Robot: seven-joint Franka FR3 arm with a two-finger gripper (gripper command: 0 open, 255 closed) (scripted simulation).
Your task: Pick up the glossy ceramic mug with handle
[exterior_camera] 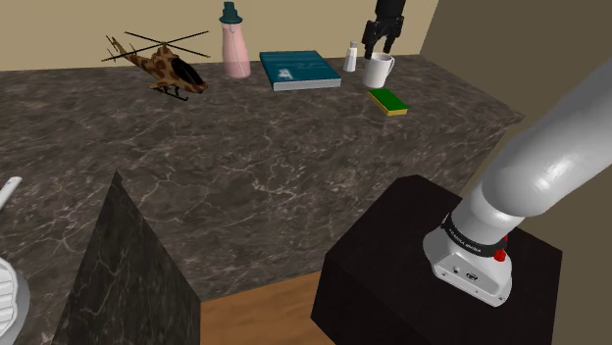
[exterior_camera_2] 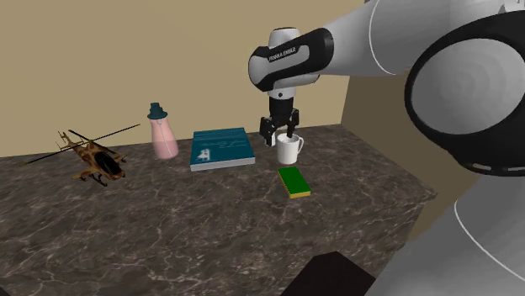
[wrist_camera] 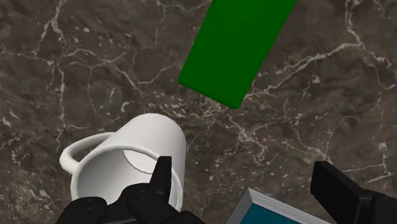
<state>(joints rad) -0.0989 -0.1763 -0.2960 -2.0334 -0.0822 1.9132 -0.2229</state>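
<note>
A plain white mug with a loop handle stands upright near the far edge of the dark marble counter. My black gripper hangs just above it, pointing down, fingers open. In the second exterior view the gripper sits over the mug at its rim. In the wrist view the mug lies below one finger, which overlaps the rim on the side away from the handle; the other finger stands well clear over bare counter. Nothing is held in the gripper.
A green sponge lies just in front of the mug. A teal book lies beside it, with a small white bottle between them. A pink bottle and a toy helicopter stand farther along. My dark stand is at lower right.
</note>
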